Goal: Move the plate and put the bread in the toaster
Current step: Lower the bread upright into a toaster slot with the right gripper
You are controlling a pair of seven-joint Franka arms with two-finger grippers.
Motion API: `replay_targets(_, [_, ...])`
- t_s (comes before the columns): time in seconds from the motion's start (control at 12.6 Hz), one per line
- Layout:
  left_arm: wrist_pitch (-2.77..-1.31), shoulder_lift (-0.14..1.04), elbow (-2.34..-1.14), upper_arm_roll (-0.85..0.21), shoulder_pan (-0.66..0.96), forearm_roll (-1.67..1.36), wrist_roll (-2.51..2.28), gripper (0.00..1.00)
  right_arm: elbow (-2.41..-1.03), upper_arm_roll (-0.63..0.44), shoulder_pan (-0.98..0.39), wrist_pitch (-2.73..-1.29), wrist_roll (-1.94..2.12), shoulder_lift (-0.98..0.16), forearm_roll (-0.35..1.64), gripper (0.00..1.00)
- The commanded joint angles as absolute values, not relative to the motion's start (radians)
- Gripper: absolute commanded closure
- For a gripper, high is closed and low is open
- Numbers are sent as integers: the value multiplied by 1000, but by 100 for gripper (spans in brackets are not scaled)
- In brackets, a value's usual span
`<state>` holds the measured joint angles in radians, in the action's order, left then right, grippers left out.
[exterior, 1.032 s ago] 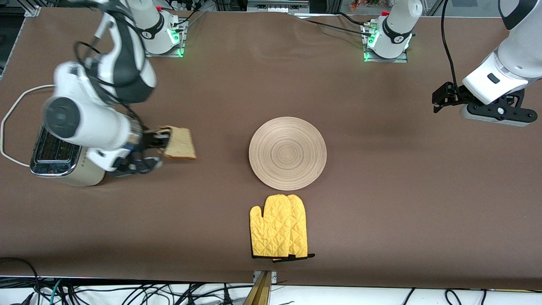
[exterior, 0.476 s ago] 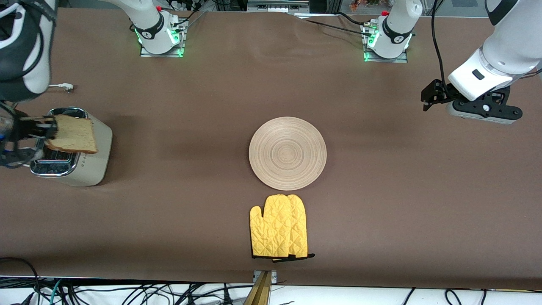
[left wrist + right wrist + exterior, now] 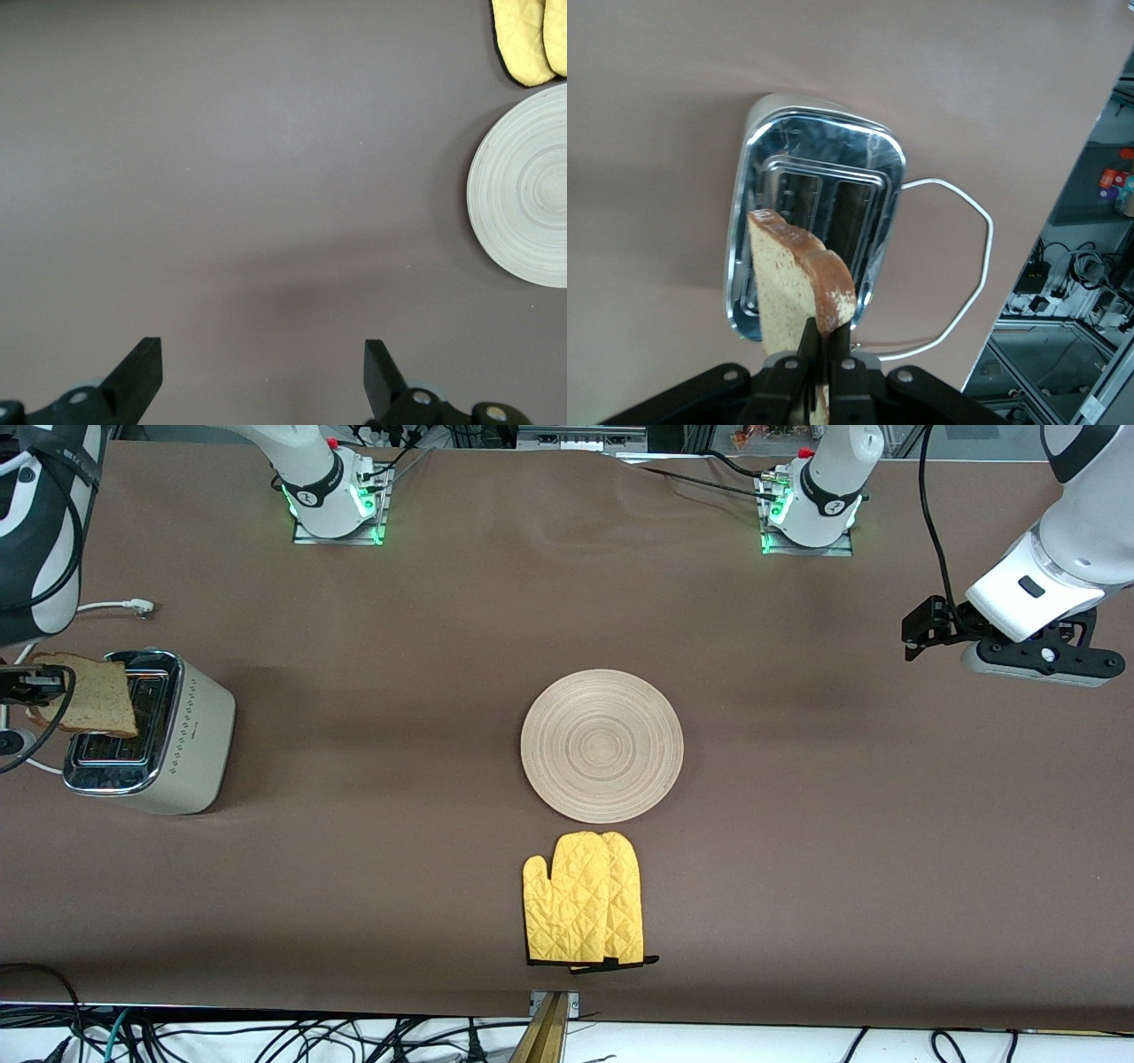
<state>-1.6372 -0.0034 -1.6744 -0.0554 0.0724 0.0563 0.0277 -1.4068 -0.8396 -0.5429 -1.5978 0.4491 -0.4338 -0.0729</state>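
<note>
**One slice pinched over the toaster**

Two of my fingers (image 3: 819, 359), those of my right gripper (image 3: 824, 350), are pressed tight on the crust edge of the bread (image 3: 793, 283), and the slice stands upright in the air above the toaster (image 3: 182, 731). Seen from my right wrist, the bread hangs over the chrome top, about in line with one of the two slots, though I cannot tell whether it sits exactly above it. In the front view the slice shows over the toaster's edge that faces the right arm's end of the bench (image 3: 399, 886).

My left gripper (image 3: 261, 372) has its fingers (image 3: 142, 363) spread wide with nothing between them. It hangs over bare bench well away from the toaster, toward the left arm's end, and that arm waits.

Taking the toaster as my mark: its white cord (image 3: 111, 607) loops out from it toward the robots' bases. The plate (image 3: 602, 746) lies flat well apart from the toaster, toward the middle of the bench. A pair of yellow oven mitts (image 3: 585, 899) lies just beside the plate, nearer to the front camera than the toaster.
</note>
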Motion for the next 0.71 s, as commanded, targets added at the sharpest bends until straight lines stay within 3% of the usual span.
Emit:
replay_targets(0.0, [-1609, 9, -1646, -45, 77, -4, 35, 0, -1404, -845, -531, -1624, 430, -463, -86, 100])
replay_targets(0.63, [-1600, 18, -1632, -54, 63, 8, 31, 0, -1436, -844, -523, -1661, 390, -515, -84, 100])
